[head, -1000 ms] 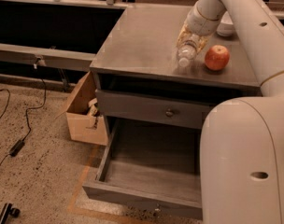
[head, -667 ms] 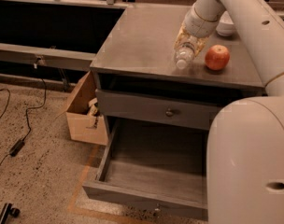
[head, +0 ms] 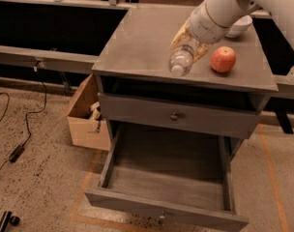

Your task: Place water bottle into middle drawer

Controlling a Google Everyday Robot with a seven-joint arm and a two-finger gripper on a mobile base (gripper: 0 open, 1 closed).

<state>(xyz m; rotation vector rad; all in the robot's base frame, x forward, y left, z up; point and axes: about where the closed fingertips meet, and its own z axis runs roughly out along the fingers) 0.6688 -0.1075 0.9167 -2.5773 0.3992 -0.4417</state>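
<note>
The water bottle [head: 181,60] is clear plastic and tilted, its near end pointing at the camera over the front edge of the cabinet top [head: 137,47]. My gripper [head: 189,41] reaches in from the upper right and is shut around the bottle's far half. A red apple [head: 223,59] sits just right of the bottle. The middle drawer [head: 169,175] is pulled open below, its flat grey floor bare. It lies in front of and under the bottle.
A closed drawer front with a round knob [head: 174,116] sits above the open drawer. A white bowl [head: 238,26] stands behind the arm. A cardboard box [head: 84,117] stands left of the cabinet. A cable [head: 21,129] lies on the floor.
The gripper and bottle have shifted a little left and toward the cabinet's front edge. The big white arm link that filled the lower right is out of view.
</note>
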